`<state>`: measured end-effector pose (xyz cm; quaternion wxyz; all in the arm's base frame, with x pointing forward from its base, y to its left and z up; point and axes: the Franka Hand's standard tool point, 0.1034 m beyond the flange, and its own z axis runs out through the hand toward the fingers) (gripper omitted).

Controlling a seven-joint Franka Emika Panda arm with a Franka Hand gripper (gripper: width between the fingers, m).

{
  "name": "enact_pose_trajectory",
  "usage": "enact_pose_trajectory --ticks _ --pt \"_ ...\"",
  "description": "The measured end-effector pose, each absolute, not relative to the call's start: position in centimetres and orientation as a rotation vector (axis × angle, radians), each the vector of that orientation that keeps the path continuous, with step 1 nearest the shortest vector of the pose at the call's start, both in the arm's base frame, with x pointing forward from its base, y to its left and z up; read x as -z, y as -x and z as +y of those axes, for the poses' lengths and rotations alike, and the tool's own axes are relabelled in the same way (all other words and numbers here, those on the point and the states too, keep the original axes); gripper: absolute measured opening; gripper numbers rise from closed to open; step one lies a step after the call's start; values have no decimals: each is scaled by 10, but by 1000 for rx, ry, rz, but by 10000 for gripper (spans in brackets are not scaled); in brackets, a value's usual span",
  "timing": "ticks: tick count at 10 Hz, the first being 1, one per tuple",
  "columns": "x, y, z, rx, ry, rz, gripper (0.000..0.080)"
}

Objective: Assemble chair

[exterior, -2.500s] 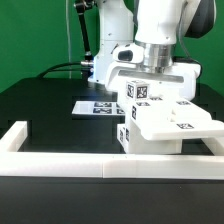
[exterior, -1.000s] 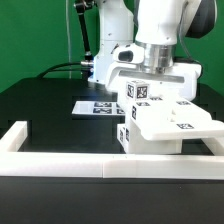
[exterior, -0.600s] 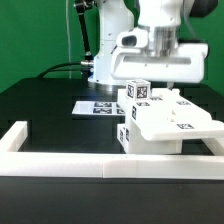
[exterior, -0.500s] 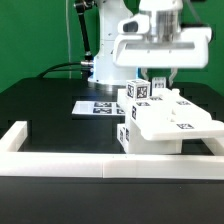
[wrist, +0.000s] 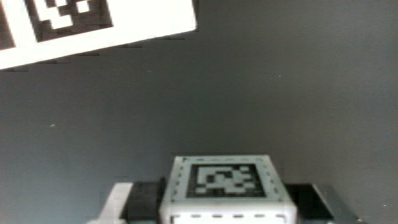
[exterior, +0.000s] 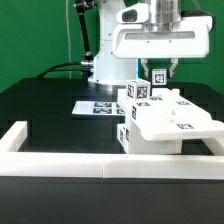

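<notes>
- Gripper (exterior: 158,76) sits in the upper right of the exterior frame, above the chair (exterior: 165,122), with its fingers clamped on a small tagged block (exterior: 158,75).
- Wrist view confirms it: the same tagged block (wrist: 226,184) sits between 2 dark fingers (wrist: 128,197), 1 on each side, both touching it. So the jaws are narrow, closed on the piece.
- The block hangs clear of the chair; a gap shows between the block and the parts below.
- The chair is in the lower right of the exterior frame, on the black table (exterior: 50,105), just behind the low white border wall (exterior: 60,166).
- It shows as 1 cluster: a flat panel on top, tilted, with a tag on its upper face, chunky blocks under it, and 1 tagged square post (exterior: 138,92) standing up at the rear left of the cluster.
- The marker board (exterior: 97,106) lies flat on the table at frame centre, left of the chair and just beside it.
- The wrist view also catches a corner of a white tagged surface (wrist: 80,28) in the upper left; I cannot tell which part it is.
</notes>
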<state>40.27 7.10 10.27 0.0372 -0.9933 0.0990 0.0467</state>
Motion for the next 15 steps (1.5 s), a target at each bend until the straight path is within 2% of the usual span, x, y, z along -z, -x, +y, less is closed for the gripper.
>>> enact_pose_trajectory --ticks 1,2,4,7,8,11,12,15 --pt "-107 -407 66 -133 3050 263 287" --pt "-122 -422 64 -109 3042 247 287" --pt "-139 -444 66 -86 3035 215 287" --pt "-134 -440 64 -87 3044 208 287" --pt "-134 -453 58 -51 3085 119 287" --pt "-156 -504 57 15 3100 -32 287" --pt "-158 -513 57 22 3104 -107 287" --pt "-157 -512 57 19 3105 -96 287"
